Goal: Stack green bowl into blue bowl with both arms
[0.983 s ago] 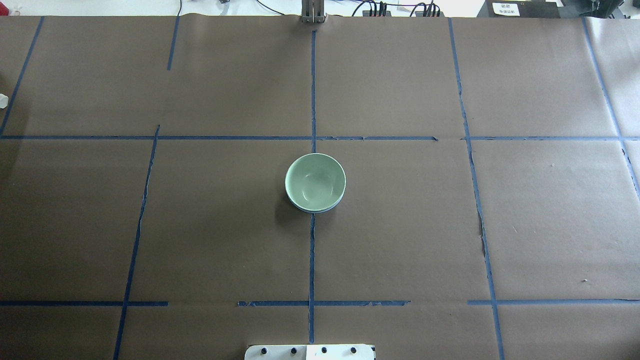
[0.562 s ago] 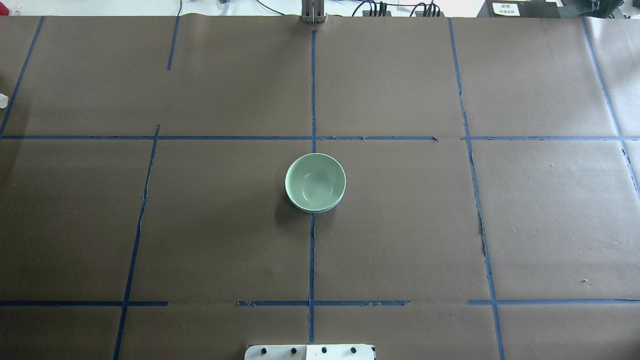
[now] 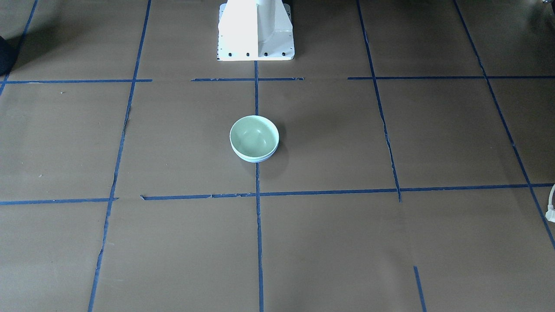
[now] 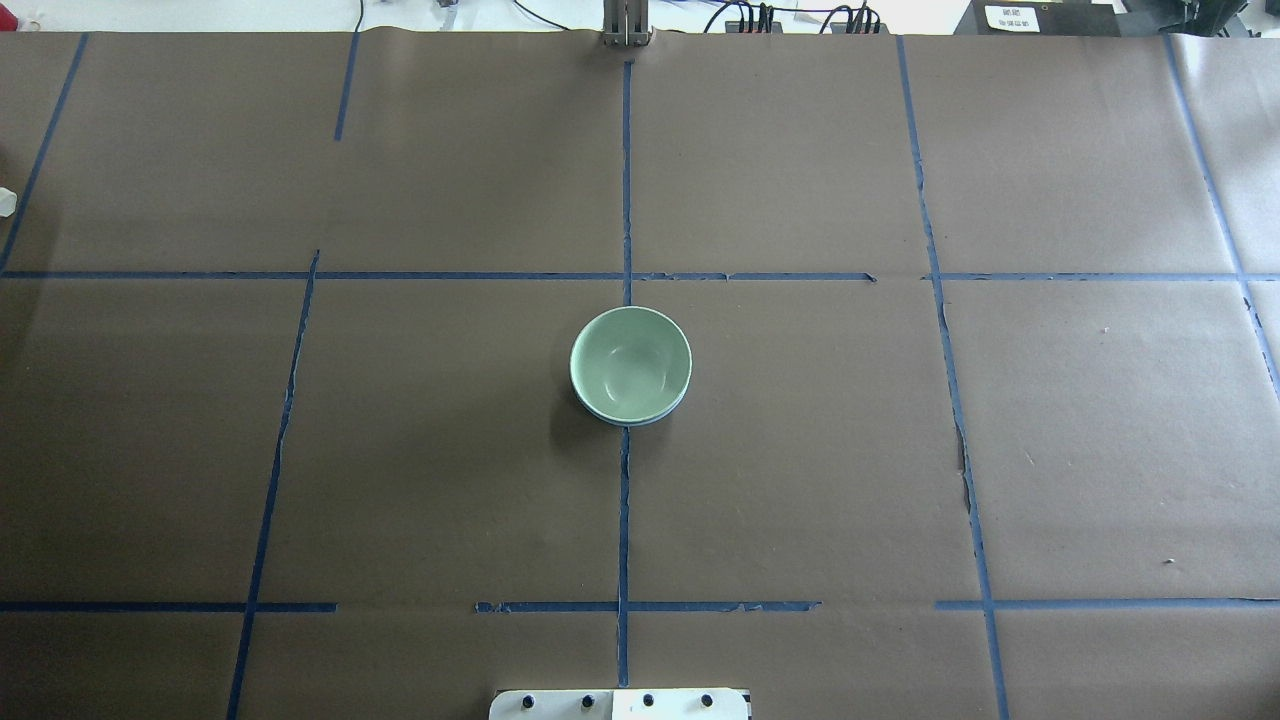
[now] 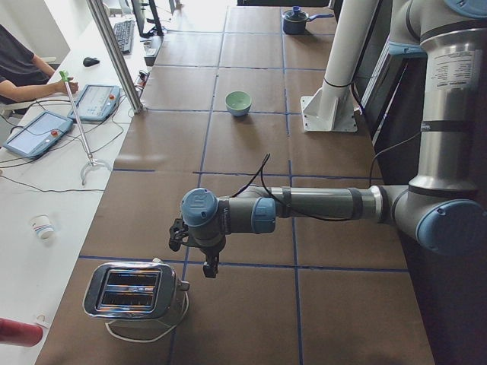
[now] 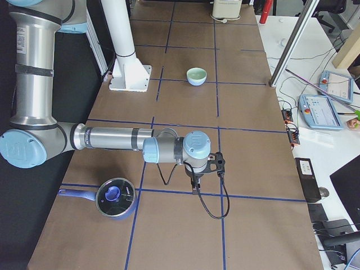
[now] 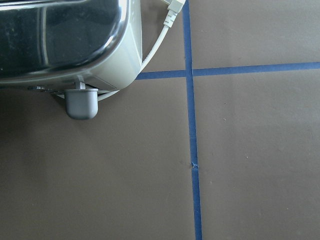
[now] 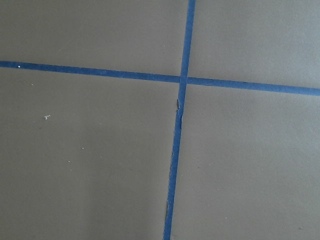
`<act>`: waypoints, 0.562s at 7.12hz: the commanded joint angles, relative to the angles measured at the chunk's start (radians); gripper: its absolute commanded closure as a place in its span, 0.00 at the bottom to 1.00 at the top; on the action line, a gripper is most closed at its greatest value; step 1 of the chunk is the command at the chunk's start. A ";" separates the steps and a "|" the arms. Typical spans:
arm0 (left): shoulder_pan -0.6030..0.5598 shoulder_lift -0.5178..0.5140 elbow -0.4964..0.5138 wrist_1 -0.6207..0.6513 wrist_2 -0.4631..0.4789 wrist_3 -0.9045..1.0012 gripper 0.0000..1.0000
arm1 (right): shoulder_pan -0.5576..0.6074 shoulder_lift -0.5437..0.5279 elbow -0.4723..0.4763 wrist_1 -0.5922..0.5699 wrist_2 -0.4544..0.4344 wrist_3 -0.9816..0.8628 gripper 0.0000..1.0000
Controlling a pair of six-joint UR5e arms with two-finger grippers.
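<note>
The green bowl (image 4: 630, 362) sits nested inside the blue bowl (image 4: 632, 421) at the middle of the table; only a thin blue rim shows under it. The stack also shows in the front-facing view, green bowl (image 3: 253, 135) in blue bowl (image 3: 256, 160). Neither arm is near it. My left gripper (image 5: 211, 268) hangs far off at the table's left end beside a toaster. My right gripper (image 6: 194, 189) hangs at the right end near a pot. Both show only in side views, so I cannot tell whether they are open or shut. The wrist views show no fingers.
A chrome toaster (image 5: 133, 293) with a white cord stands close under the left gripper, and shows in the left wrist view (image 7: 60, 40). A blue lidded pot (image 6: 115, 198) sits near the right arm. The white pedestal (image 3: 256, 30) stands behind the bowls. An operator (image 5: 23, 72) sits at a side desk.
</note>
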 commanded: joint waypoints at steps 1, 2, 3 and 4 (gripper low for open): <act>0.000 -0.002 0.000 0.000 0.000 -0.002 0.00 | 0.000 0.001 0.003 0.000 -0.002 0.002 0.00; 0.000 -0.002 0.003 -0.002 0.000 -0.002 0.00 | 0.000 0.003 0.001 0.000 -0.002 0.002 0.00; 0.000 -0.002 0.005 -0.002 0.000 -0.002 0.00 | 0.000 0.003 0.001 0.000 -0.002 0.002 0.00; 0.000 -0.002 0.005 -0.002 0.000 -0.002 0.00 | 0.000 0.003 0.001 0.000 -0.002 0.002 0.00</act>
